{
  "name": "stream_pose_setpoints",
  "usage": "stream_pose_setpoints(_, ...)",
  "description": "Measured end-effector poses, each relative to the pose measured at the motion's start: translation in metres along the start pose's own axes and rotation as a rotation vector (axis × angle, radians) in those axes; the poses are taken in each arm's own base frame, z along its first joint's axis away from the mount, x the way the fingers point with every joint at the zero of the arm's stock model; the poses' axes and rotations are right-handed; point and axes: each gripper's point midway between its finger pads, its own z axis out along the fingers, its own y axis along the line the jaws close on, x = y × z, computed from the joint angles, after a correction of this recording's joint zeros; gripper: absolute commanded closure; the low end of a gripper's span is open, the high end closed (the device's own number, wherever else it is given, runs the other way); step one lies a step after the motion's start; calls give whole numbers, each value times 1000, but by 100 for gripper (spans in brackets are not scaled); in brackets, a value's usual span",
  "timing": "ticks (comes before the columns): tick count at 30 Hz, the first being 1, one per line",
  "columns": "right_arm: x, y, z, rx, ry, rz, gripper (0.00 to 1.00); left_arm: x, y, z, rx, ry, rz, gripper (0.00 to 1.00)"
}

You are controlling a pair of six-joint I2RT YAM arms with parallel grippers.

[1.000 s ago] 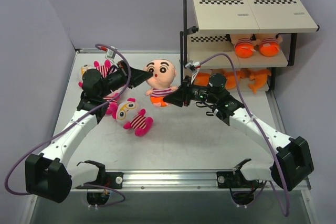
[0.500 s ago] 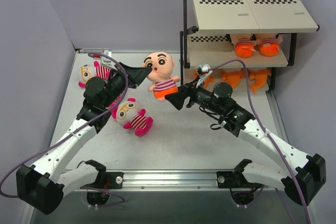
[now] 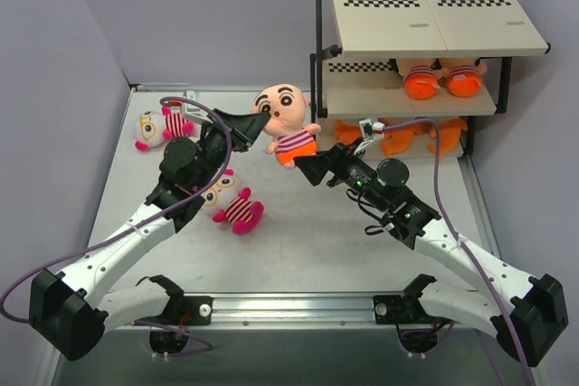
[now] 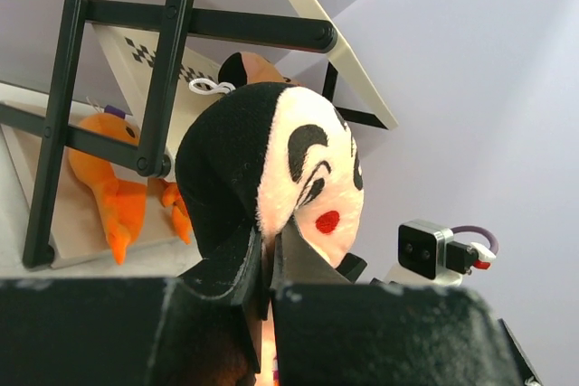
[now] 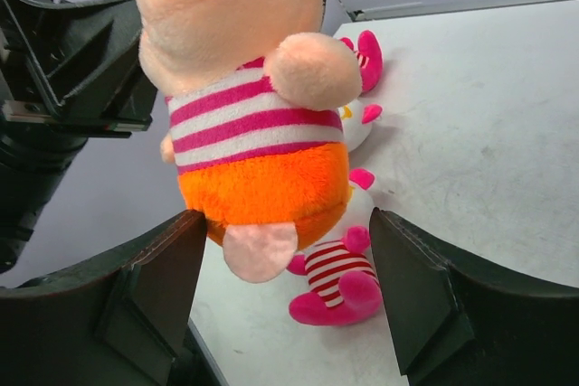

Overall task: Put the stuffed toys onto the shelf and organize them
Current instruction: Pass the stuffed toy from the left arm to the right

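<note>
The left gripper (image 3: 257,123) was pinched tight on the side of the doll's face, holding its round plush head in the air just beside the black metal post of the shelf (image 3: 434,20); in the wrist view the fingertips sank into the soft pile. The right gripper (image 3: 304,166) stood wide apart just under the doll's orange bottom, gripping nothing, and whether a finger brushed the fabric was hard to tell. Below the left gripper, a pink-limbed toy (image 3: 233,207) lay partly hidden by the arm.

Table (image 3: 317,237): shelf (image 3: 434,20), pink toys (image 3: 237,211); shelf holds dolls (image 3: 441,80), probably sharks (image 3: 414,137).
</note>
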Motion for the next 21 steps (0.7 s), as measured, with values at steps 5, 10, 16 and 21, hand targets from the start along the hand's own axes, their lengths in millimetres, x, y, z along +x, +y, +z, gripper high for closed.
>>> stream_pose_setpoints(5, -13, 10, -2, -30, -53, 43, 26, 1, -2, 4, 6, -18, -10, 97)
stream_pose_setpoints(10, -24, 18, -5, -51, -91, 66, 27, 3, -3, 7, 14, -25, -28, 97)
stream_pose_setpoints(16, -25, 12, -4, -30, -101, 78, 37, 8, -4, 11, 26, -20, -41, 97)
stream_pose_setpoints(21, -25, 6, -4, -6, -109, 85, 70, 11, -7, 13, 37, -17, -46, 94)
